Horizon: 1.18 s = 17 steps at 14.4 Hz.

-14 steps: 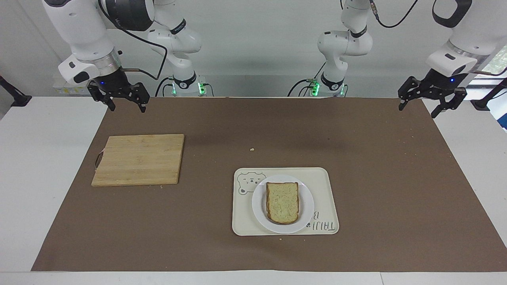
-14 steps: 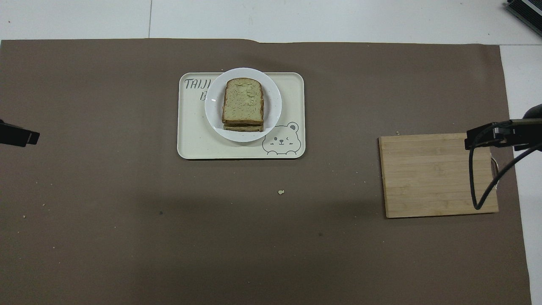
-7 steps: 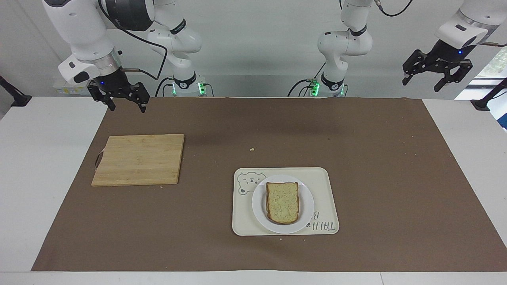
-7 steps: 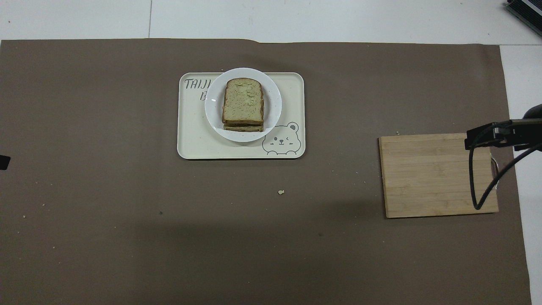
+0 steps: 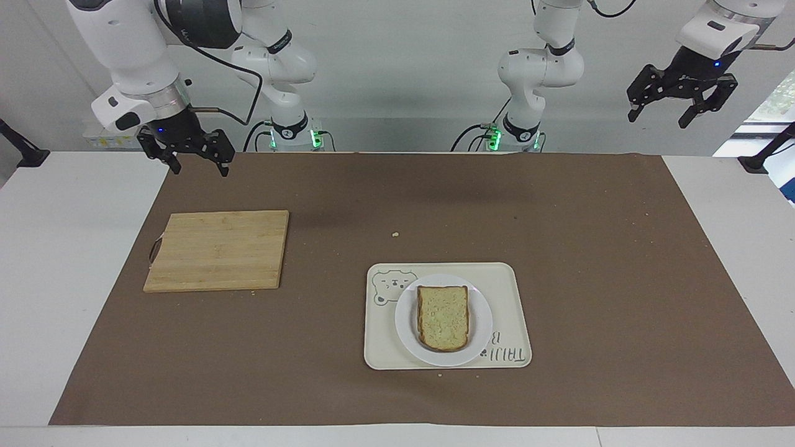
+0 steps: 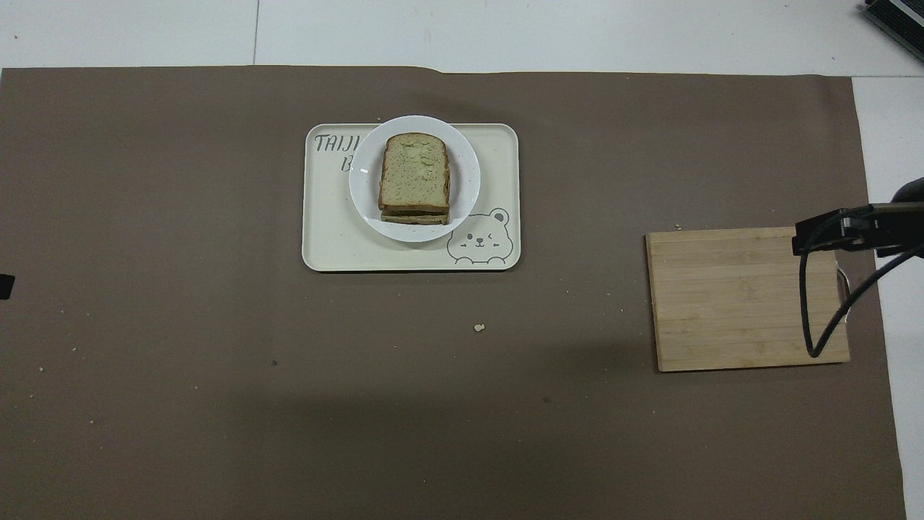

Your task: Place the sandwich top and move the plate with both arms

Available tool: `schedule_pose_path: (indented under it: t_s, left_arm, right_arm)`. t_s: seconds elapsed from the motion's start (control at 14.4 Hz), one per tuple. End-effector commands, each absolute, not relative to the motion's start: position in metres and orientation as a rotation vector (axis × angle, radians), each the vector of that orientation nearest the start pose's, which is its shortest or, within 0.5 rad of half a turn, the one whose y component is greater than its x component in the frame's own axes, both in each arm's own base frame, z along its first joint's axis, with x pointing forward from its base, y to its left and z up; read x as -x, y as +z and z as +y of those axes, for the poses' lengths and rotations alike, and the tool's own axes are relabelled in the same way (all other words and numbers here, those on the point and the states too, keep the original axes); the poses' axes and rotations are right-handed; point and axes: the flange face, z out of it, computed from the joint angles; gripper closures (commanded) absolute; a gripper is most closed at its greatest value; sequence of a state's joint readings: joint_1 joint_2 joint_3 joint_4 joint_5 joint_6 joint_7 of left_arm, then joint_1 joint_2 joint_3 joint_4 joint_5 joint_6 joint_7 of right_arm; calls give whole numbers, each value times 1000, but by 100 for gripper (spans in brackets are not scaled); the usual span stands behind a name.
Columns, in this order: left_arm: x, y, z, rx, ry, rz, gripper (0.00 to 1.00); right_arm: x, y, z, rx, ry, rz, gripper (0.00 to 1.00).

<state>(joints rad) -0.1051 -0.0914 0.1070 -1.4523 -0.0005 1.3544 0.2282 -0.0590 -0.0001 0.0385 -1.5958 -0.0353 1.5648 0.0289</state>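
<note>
The sandwich top (image 5: 442,316) (image 6: 413,172), a pale slice with a brown crust, lies flat on top of the stacked sandwich. The stack sits on the round white plate (image 5: 407,324) (image 6: 364,189). The plate rests on the cream bear-print tray (image 5: 510,292) (image 6: 326,232). My left gripper (image 5: 659,118) hangs open and empty, high over the mat's corner at the left arm's end. My right gripper (image 5: 200,169) (image 6: 823,230) waits open and empty over the mat's edge by the wooden board. Both grippers are well apart from the plate.
A bamboo cutting board (image 5: 217,249) (image 6: 729,296) lies bare toward the right arm's end, nearer to the robots than the tray. A crumb (image 5: 395,234) (image 6: 478,328) sits on the brown mat between the tray and the robots. The right arm's black cable (image 6: 812,318) hangs over the board.
The left gripper has risen well above the table at its own end, still open. The right arm, sandwich, plate and tray have not moved.
</note>
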Motion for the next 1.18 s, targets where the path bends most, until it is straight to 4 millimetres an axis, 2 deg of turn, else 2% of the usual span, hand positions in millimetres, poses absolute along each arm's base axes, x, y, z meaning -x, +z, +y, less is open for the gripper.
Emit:
schedule_pose_path:
  t_s: [0.0, 0.42, 1.11]
  left_arm:
    - [-491, 706, 3, 3113, 39, 338, 0]
    - [-497, 702, 2, 3128, 35, 269, 0]
    - [-505, 695, 1, 3128, 27, 279, 0]
  right_arm:
    - [-554, 616, -16, 3161, 55, 104, 0]
    - [-554, 616, -16, 3161, 55, 104, 0]
    - [-554, 616, -16, 3161, 55, 104, 0]
